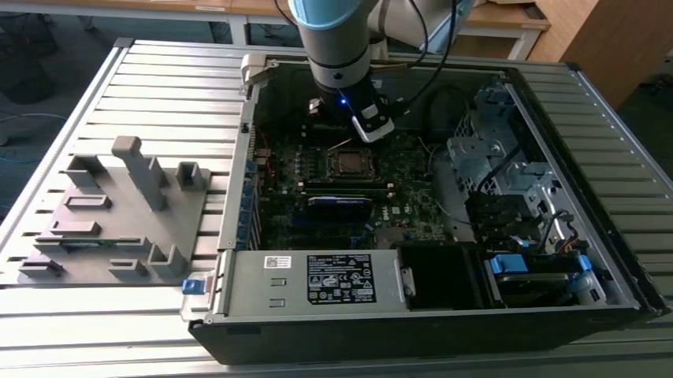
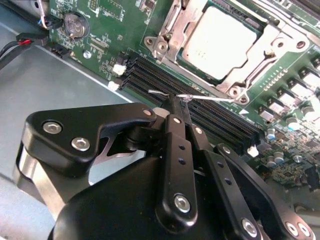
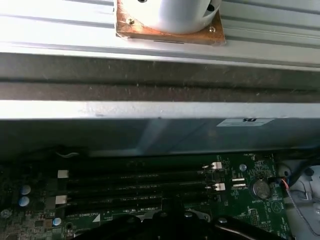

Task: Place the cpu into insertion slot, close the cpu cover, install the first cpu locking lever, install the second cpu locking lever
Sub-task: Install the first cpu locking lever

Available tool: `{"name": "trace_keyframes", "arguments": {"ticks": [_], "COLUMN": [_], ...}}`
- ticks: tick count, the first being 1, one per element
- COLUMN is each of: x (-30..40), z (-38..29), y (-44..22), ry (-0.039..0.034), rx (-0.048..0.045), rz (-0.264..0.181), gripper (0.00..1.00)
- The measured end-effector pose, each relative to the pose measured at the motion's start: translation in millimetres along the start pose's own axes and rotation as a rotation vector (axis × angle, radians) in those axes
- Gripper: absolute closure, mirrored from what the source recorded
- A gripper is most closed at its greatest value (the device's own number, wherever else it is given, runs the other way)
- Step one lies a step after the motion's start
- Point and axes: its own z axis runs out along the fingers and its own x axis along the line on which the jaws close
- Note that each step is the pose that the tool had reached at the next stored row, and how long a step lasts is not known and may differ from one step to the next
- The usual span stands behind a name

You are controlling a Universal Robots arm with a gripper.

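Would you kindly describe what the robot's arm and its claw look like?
The arm is a silver-grey cylinder with a light blue band at its top, a black wrist section carrying a small blue light, and black cables trailing off. In the second wrist view the claw is matte black, built of flat linkage bars joined with silver screws.

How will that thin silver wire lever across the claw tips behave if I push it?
Probably springy: the thin silver wire locking lever is a long, slender rod. It is smooth bare metal, so it may slide off the shut claw tips. Likely light for its length.
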Motion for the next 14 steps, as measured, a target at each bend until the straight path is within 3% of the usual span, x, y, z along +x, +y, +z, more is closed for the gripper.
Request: {"name": "trace_keyframes", "arguments": {"ticks": [4, 10, 14], "x": [0.8, 1.5, 2.5], "z": [3.4, 6.6, 8.5], "y": [-1.2, -1.8, -0.5], "ry": [-0.0072, -0.0269, -0.0302], "rx": [0.0028, 0.0152, 0.0166], "rz": [0.013, 0.069, 0.076], "gripper": [0.89, 0.89, 0.89]}}
